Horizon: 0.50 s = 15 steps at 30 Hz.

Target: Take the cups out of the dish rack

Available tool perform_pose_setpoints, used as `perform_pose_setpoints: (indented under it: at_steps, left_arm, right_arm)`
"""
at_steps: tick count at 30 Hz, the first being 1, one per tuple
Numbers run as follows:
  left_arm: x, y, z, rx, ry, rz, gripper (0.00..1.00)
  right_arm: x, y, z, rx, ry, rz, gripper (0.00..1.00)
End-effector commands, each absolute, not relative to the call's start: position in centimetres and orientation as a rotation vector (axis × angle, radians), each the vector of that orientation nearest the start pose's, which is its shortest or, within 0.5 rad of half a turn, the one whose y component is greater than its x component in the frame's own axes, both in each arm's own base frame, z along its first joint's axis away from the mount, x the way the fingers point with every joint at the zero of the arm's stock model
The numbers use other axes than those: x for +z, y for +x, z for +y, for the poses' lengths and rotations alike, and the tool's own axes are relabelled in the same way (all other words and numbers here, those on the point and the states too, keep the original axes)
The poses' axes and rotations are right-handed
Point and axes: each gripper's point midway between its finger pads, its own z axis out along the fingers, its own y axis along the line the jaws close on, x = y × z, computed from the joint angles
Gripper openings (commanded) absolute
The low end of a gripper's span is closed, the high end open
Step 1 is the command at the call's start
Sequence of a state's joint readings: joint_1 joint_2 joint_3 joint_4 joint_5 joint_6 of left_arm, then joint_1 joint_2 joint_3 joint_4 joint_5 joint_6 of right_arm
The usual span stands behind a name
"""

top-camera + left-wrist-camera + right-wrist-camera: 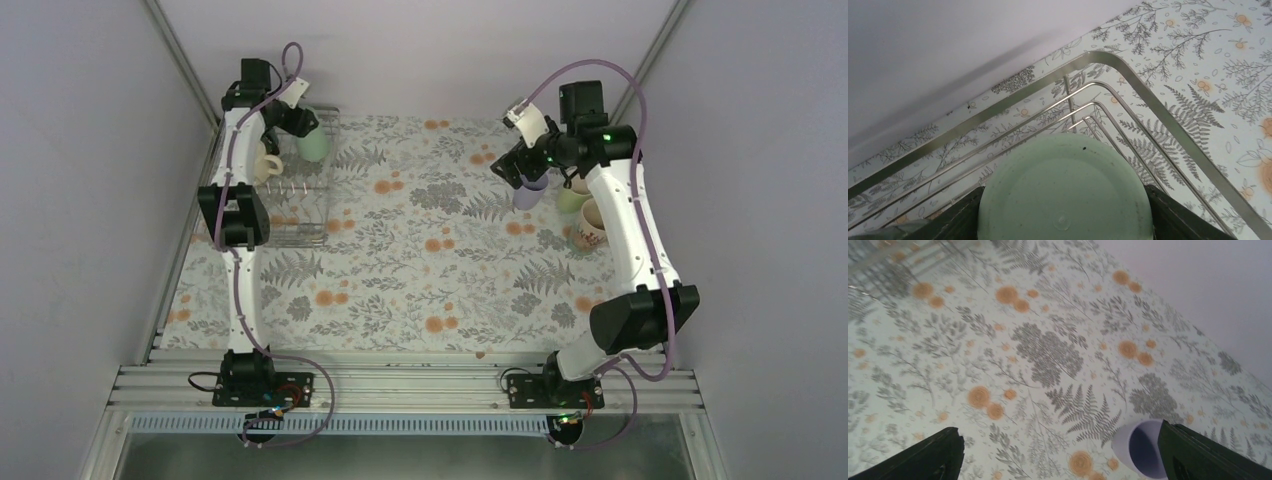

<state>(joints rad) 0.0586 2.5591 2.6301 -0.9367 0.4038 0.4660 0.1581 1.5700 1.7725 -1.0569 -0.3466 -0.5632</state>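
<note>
My left hand (1064,221) straddles the upturned mint-green tumbler (1063,180) in the dish rack (1158,106) at the desk's far-left corner; it most likely grips it already, so I should keep squeezing evenly and lift straight.

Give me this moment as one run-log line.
left hand: straddling upside-down mint-green tumbler in dish rack corner, most likely gripping it | right hand: open, lilac tumbler upright beside it

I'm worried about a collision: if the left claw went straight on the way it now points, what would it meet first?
The mint-green tumbler: its upturned base sits between the fingers of the left claw, in a corner of the dish rack. The claw most likely grips it already.
</note>
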Motion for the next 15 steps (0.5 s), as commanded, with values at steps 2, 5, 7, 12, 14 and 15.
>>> perform_pose_setpoints:
  at_steps: [2, 5, 7, 12, 14, 15]
  left_arm:
    - [25.2, 60.8, -4.4, -0.204, 0.684, 2.155, 0.35]
    - [30.4, 57.9, -6.4, -0.191, 0.733, 2.087, 0.33]
    - [34.0, 55.5, -8.0, -0.211, 0.757, 2.03, 0.29]
    - [41.0, 50.0, -12.7, -0.268, 0.783, 1.87, 0.21]
    - [43.3, 48.2, -14.8, -0.264, 0.803, 1.799, 0.19]
    - [43.8, 47.5, -15.9, -0.263, 0.819, 1.781, 0.18]
  right_arm:
    - [34.0, 36.3, 15.5, 0.477, -1.036, 2.069, 1.0]
    - [34.4, 35.0, 17.4, 0.683, -1.075, 2.052, 1.0]
    - [35.5, 34.1, 18.7, 0.832, -1.091, 2.008, 1.0]
    - [36.8, 32.7, 21.2, 1.181, -1.094, 1.899, 1.0]
    - [37.5, 32.1, 21.6, 1.262, -1.1, 1.85, 1.0]
    - [37.8, 31.8, 21.8, 1.297, -1.103, 1.826, 1.0]
